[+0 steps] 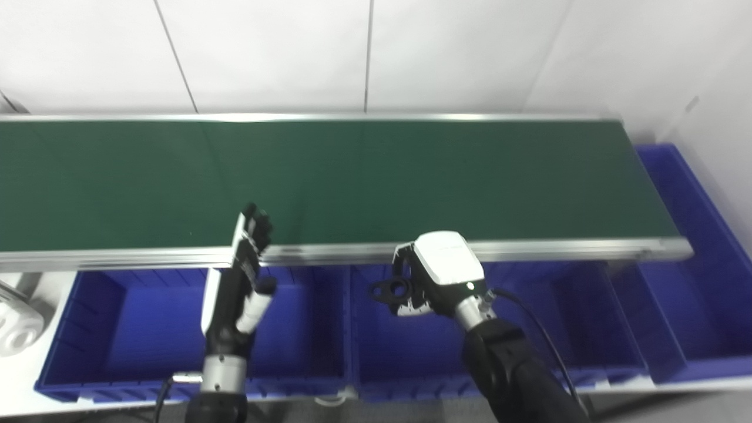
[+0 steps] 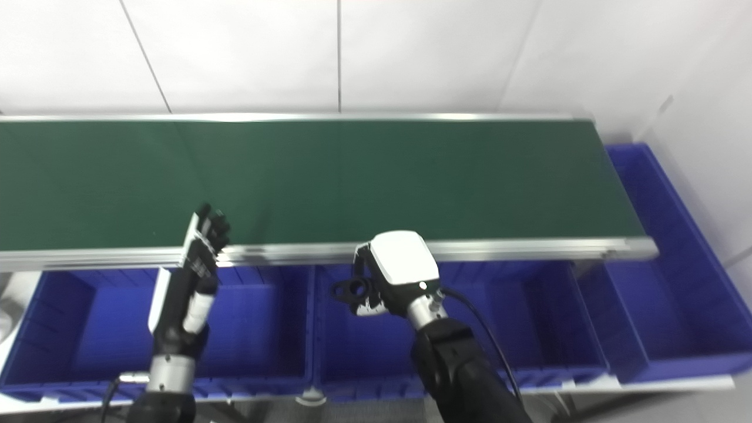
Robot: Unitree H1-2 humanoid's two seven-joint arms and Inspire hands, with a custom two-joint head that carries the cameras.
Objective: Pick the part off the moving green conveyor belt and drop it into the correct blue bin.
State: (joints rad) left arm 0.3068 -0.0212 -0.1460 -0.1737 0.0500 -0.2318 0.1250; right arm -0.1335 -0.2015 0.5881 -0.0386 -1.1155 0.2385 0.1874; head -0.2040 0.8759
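My right hand (image 1: 437,270) is shut on a small black part with a round hole (image 1: 392,289). It holds the part above the middle blue bin (image 1: 411,352), just in front of the conveyor's near rail. In the right eye view the part (image 2: 352,289) sticks out to the left of the right hand (image 2: 399,267). My left hand (image 1: 244,270) is open, fingers upright and apart, above the left blue bin (image 1: 147,329), its fingertips at the belt's near edge. The green conveyor belt (image 1: 352,176) carries nothing in view.
A third blue bin (image 1: 564,317) stands right of the middle one. A long blue bin (image 1: 699,252) lies past the belt's right end. A white object (image 1: 17,329) sits at the far left. White wall panels stand behind the belt.
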